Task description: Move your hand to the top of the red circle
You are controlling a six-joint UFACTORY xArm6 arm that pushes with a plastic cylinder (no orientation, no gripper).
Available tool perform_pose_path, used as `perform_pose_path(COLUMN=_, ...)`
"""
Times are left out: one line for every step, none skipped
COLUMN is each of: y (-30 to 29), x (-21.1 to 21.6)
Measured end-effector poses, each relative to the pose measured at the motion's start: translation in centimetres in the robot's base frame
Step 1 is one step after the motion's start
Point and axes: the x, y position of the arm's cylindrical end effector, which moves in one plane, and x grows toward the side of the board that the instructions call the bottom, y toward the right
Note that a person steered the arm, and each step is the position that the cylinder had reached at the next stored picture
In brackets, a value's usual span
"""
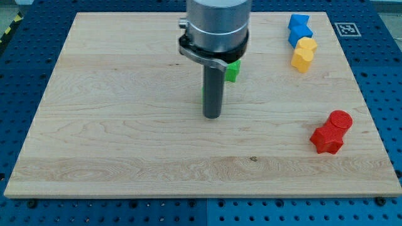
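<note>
The red circle (340, 119) lies near the board's right edge, touching a red star-shaped block (326, 139) just below and to its left. My tip (212, 116) rests on the board near the middle, far to the left of the red circle. A green block (232, 71) peeks out just behind and right of the rod, and a sliver of green shows at the rod's left side.
At the view's top right, two blue blocks (299, 28) touch, with two yellow blocks (304, 53) just below them. The wooden board (113, 125) lies on a blue perforated table. A marker tag (347, 29) sits at the top right.
</note>
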Motion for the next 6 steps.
perform_pose_path(y=-0.3, x=-0.1)
perform_pose_path(y=0.3, x=-1.2)
perform_pose_path(y=1.6, x=-2.8)
perform_pose_path(y=2.6, x=-4.1)
perform_pose_path(y=5.5, x=-3.2)
perform_pose_path(y=10.9, x=-2.3)
